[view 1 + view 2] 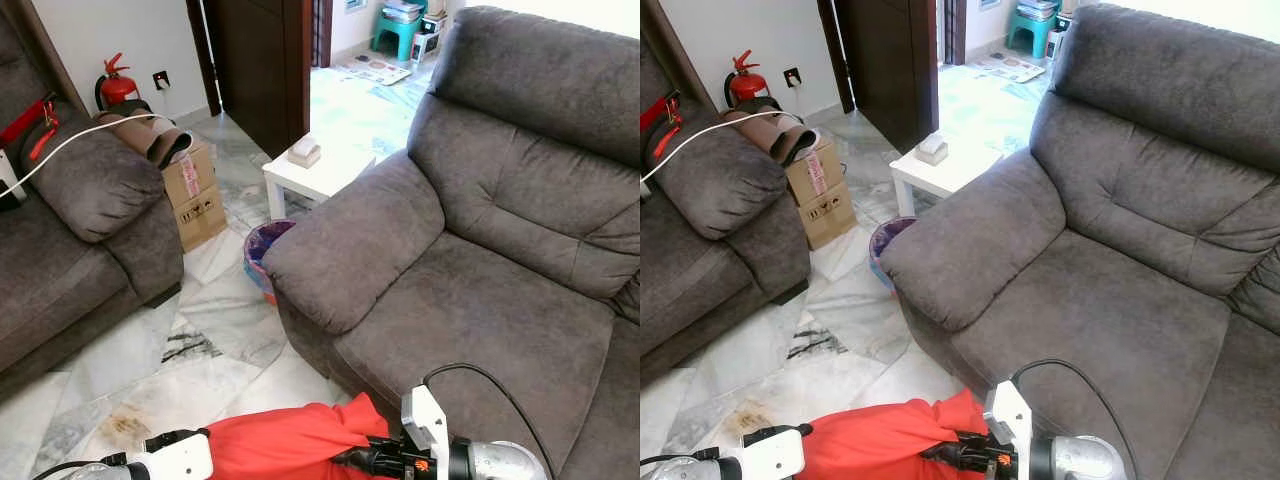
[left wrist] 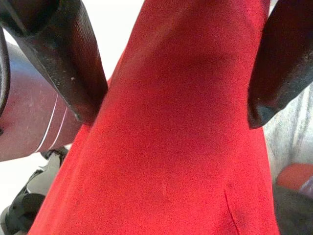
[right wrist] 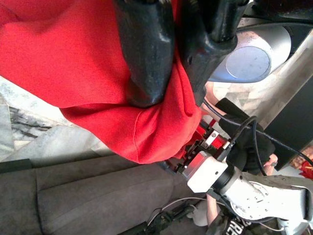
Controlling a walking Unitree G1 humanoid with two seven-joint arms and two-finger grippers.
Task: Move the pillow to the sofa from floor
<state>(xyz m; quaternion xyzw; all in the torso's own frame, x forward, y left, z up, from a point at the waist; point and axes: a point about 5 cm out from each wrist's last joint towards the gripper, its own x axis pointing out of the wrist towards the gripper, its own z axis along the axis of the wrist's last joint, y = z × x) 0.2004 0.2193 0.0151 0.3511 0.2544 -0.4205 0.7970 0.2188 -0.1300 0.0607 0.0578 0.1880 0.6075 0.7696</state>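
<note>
— Marble floor [image 1: 200,330] between two grey sofas: where is the red pillow [image 1: 290,442]?

— Low in the head views, held off the tiles just before the near sofa [image 1: 480,300].

— Arm pose?

— Both reach inward from either side. Right gripper [image 3: 171,73] has its fingers pinched on a corner fold; left gripper [image 2: 176,98] straddles the cloth, fingers spread, one fingertip [image 2: 80,88] touching it.

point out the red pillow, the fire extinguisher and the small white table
red pillow [image 1: 285,445], left eye view, middle of its red cover
fire extinguisher [image 1: 117,88], left eye view, upper red body
small white table [image 1: 325,176], left eye view, bare part of its top
</note>
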